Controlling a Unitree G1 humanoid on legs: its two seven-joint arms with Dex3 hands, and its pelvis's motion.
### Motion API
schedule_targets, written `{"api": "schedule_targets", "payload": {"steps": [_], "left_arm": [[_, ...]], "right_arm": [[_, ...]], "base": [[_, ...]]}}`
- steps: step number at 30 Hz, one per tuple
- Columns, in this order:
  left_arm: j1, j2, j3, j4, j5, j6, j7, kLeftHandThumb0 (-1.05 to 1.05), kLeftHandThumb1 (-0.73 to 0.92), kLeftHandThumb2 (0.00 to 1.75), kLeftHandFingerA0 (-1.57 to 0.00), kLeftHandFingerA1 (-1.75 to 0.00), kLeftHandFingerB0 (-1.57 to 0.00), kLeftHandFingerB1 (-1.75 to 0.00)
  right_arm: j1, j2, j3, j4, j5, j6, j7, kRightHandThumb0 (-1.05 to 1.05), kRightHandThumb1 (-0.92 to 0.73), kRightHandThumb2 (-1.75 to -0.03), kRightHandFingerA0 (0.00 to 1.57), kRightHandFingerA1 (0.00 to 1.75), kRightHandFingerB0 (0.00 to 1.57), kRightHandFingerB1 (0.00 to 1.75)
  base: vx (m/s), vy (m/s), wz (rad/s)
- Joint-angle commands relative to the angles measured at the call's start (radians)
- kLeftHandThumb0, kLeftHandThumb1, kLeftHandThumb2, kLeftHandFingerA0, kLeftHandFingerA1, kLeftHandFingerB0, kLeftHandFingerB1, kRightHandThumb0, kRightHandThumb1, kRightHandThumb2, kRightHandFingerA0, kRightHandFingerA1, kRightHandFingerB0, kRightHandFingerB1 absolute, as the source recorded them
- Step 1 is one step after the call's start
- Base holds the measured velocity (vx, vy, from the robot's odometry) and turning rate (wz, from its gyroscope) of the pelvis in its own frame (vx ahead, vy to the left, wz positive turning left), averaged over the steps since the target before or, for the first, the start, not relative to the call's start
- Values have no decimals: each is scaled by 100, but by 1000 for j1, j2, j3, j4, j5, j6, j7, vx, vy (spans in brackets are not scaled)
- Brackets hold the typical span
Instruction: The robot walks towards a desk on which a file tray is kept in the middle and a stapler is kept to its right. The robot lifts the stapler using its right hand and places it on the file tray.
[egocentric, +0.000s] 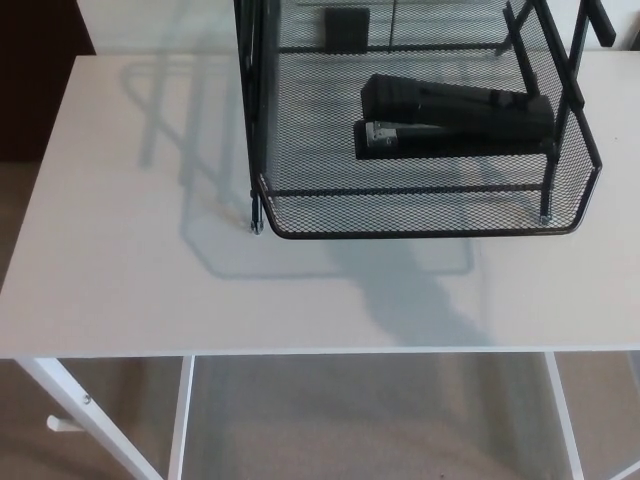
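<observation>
Stapler (455, 115), head view: lies lengthwise in mesh file tray (420, 212) mid white counter (130, 260), w/ neither hand in shot so no telling open or closed; prob. rigid, dense, smooth-cased, so if regripped, pinch across mid-body, not the hinged top.

No legible text, label, brand or number anywhere.

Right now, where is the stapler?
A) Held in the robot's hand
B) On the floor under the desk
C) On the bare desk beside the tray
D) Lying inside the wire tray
D: the stapler lies inside the tray, resting on its mesh floor.
</observation>
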Motion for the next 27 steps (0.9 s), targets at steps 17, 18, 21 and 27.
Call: {"api": "schedule_targets", "payload": {"steps": [17,18,21,27], "left_arm": [[11,30,-6,17,18,-29,32,-86,56,115,-71,-102,-52,-92],[14,32,-2,13,14,-30,27,-88,62,102,-61,-111,-44,-103],[17,34,8,9,2,-23,14,-94,49,118,-69,-100,-50,-89],[9,44,9,13,4,-13,25,-85,60,102,-57,-113,-38,-103]], "right_arm": [[943,-17,-1262,612,562,-85,-248,-52,-61,-60,50,56,10,22],[964,21,-1252,590,556,-72,-253,-47,-66,-63,56,77,7,19],[1016,146,-1241,486,533,2,-274,-56,-67,-60,23,42,3,24],[993,330,-1289,408,573,30,-383,-44,-68,-63,16,40,8,21]], "base": [[0,0,0],[0,0,0],[0,0,0],[0,0,0]]}}
